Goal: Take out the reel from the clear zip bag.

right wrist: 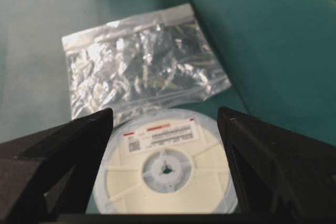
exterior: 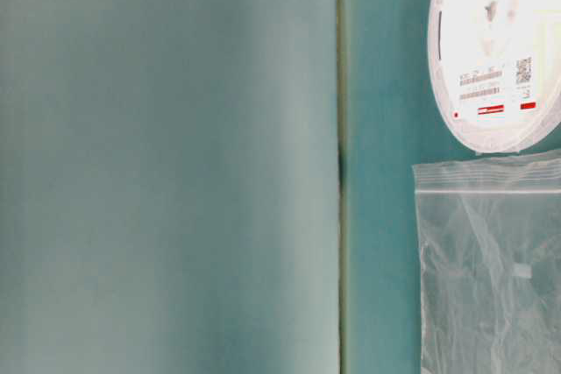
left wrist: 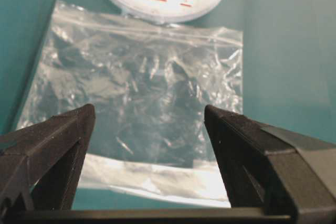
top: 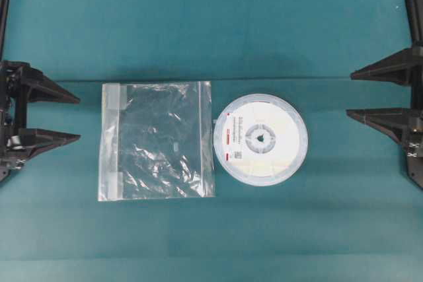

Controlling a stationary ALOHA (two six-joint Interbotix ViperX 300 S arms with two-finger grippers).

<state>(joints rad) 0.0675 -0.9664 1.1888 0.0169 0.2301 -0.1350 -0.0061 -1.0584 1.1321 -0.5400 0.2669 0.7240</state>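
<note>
On a teal table (top: pixel 198 31), the left gripper (top: pixel 74 117) sat at the left edge of the overhead view with its two black fingers spread wide apart and nothing between them, their tips pointing toward the clear zip bag (top: pixel 158 140) and stopping short of it. The bag lay flat and crinkled near the middle of the table, a whitish band along its left side and a thin zip line running down its right side; it held nothing, the teal surface showing through the film. The reel (top: pixel 260 139) lay flat on the table outside the bag, its rim just beside the bag's zip edge, whether touching it could not be told. Its white label carried two red marks, a small square code and lines of print too fine to read; a grey hub sat at the centre inside a cream ring. At the right edge, the right gripper (top: pixel 348 94) was likewise spread wide and empty, well apart from the reel. Bare table stretched above and below both items, and a seam crossed the table just above the bag.
</note>
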